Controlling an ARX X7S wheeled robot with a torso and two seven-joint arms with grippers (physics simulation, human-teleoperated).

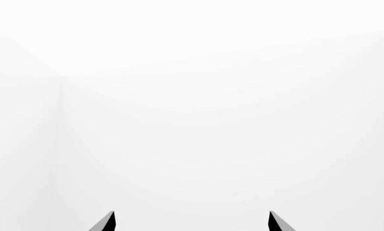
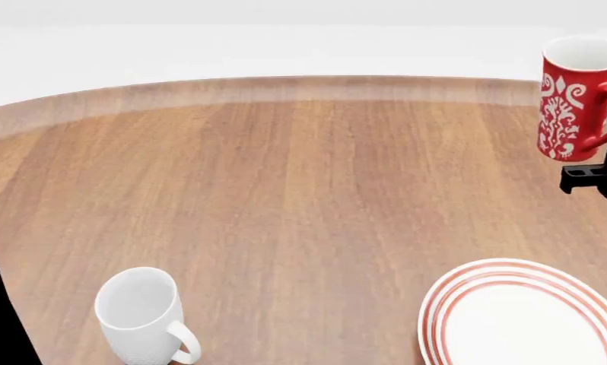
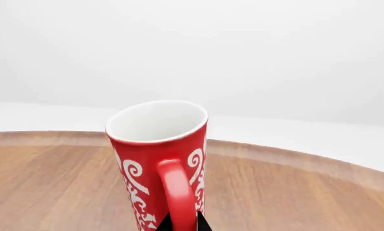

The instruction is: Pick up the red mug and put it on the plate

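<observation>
1. red with white swirls, the red mug (image 2: 570, 103) stands upright at the far right of the head view, its white inside showing at the rim; whether its base touches the wooden worktop (image 2: 303, 198) cannot be told.
2. the right tool (image 3: 182, 224) shows in the right wrist view as two dark tips, one on each side of the mug's red handle (image 3: 178, 192), closed onto it; in the head view only a black part of this arm shows at the right edge, beside the mug.
3. the plate (image 2: 522, 315), white with red rings at its rim, lies on the worktop at the near right, well apart from the red mug and nearer the robot.
4. a plain white mug (image 2: 141, 315) stands upright at the near left, handle turned toward the robot.
5. the left tool (image 1: 192, 222) shows two dark tips spread apart, released, with only white surfaces ahead of it.
</observation>
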